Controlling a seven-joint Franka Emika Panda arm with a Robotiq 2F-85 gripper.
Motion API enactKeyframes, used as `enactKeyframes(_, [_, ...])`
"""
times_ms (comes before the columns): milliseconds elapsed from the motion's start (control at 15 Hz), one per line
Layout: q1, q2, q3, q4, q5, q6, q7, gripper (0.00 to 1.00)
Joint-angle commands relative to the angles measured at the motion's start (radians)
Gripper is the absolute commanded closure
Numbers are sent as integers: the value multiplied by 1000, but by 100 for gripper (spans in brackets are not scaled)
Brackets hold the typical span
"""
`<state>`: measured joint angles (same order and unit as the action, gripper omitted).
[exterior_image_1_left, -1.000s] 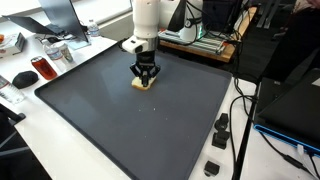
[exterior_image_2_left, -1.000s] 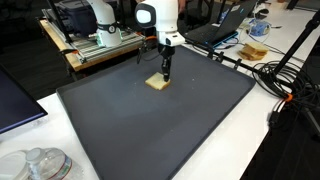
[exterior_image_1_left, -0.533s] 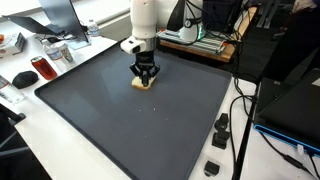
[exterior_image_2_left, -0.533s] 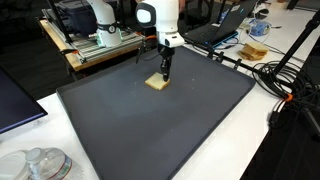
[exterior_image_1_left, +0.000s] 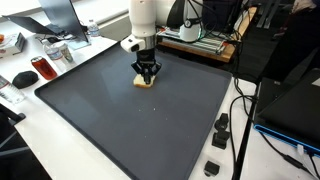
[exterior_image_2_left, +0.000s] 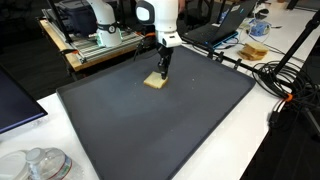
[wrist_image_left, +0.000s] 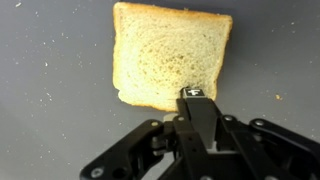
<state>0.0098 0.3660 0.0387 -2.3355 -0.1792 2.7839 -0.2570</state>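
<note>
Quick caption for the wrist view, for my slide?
Closed gripper at the near edge of a bread slice lying flat on a dark grey mat.

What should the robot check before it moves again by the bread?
1. Jaws shut: ok, the gripper is closed.
2. Gripper at the bread: ok, its tip meets the slice's near edge.
3. Bread gripped: cannot tell.
4. Bread whole: ok, no tear shows.
5. Bread on the mat: ok, it lies flat, inside the edges.
</note>
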Motion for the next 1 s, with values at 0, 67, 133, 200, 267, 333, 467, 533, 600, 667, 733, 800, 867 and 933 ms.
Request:
enactKeyframes(0, [-13,-67,17,-44,30,-26,9,94])
enactKeyframes(67, [-15,-78,19,-49,35,-30,7,94])
enactKeyframes(133, [-14,-88,18,-54,37,-34,10,94])
enactKeyframes(200, [-10,-101,13,-59,33,-42,18,94])
enactKeyframes(267, [-6,-111,8,-63,28,-50,26,94])
enactKeyframes(333, [-5,-122,8,-65,29,-57,29,94])
enactKeyframes(467, [-11,-141,14,-73,43,-67,25,94])
enactKeyframes(533, [-11,-150,14,-77,50,-69,29,94])
enactKeyframes(600, [-2,-158,6,-80,40,-73,48,94])
enactKeyframes(667, [5,-165,3,-78,37,-79,63,94])
enactKeyframes(733, [17,-169,-6,-70,19,-85,96,94])
enactKeyframes(800, [32,-172,-15,-62,2,-94,139,94])
enactKeyframes(867, [55,-172,-29,-50,-33,-113,194,94])
enactKeyframes(933, [72,-171,-34,-38,-56,-138,240,94])
